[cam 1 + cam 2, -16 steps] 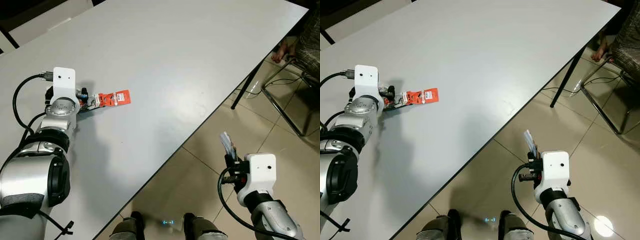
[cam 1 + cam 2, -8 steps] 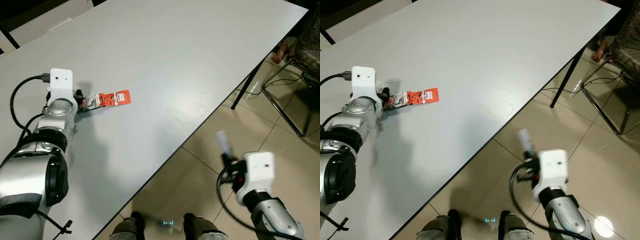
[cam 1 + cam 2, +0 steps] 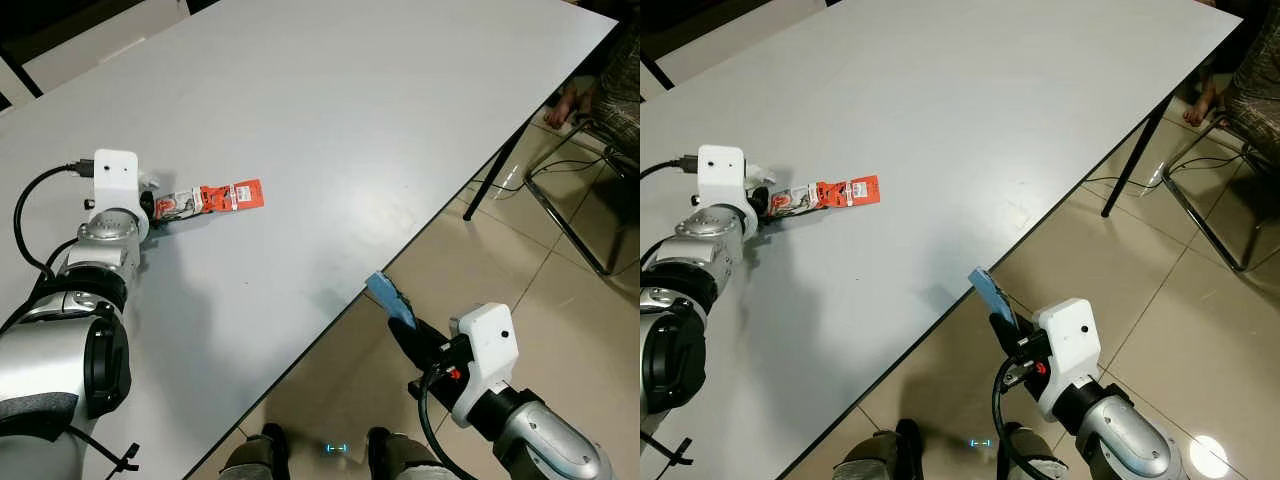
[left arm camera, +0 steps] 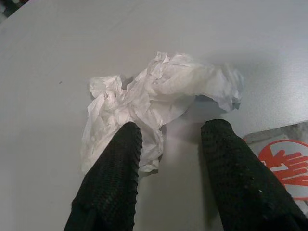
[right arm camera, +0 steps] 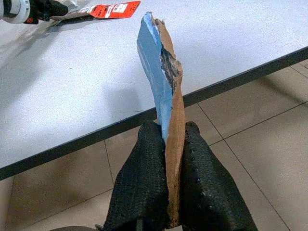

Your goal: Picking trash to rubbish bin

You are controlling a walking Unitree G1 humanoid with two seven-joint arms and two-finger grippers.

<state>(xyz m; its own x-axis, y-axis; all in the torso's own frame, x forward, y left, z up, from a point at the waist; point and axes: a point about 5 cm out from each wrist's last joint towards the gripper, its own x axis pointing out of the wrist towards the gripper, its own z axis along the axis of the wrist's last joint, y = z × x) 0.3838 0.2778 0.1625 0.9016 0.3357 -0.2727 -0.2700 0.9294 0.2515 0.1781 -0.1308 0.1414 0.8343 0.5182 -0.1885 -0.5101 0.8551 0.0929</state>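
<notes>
The robot is midway through gathering trash. The right hand (image 5: 166, 166) is clamped on a torn scrap of blue-faced cardboard (image 5: 161, 72) and holds it upright over the tiled floor (image 3: 560, 270), just off the near edge of the counter (image 3: 330, 120). The left hand (image 4: 168, 132) rests low on the counter's left side, its two fingers (image 4: 122, 154) parted around the edge of a crumpled white tissue (image 4: 159, 91) without gripping it; one finger lies on the tissue's near fold.

The next move seems to be a pinch: the left hand should push forward slightly so both fingers bracket the bulk of the tissue, then close. The tissue is light and loose, so a shallow pinch might catch only a flap.

Touching or just beside the left hand lies a red and white wrapper (image 3: 210, 197), flat on the counter, another piece to collect; it might be dragged along. Far right stand a metal-framed chair (image 3: 590, 190) and a person's foot (image 3: 572, 98). Where the bin stands cannot be told.
</notes>
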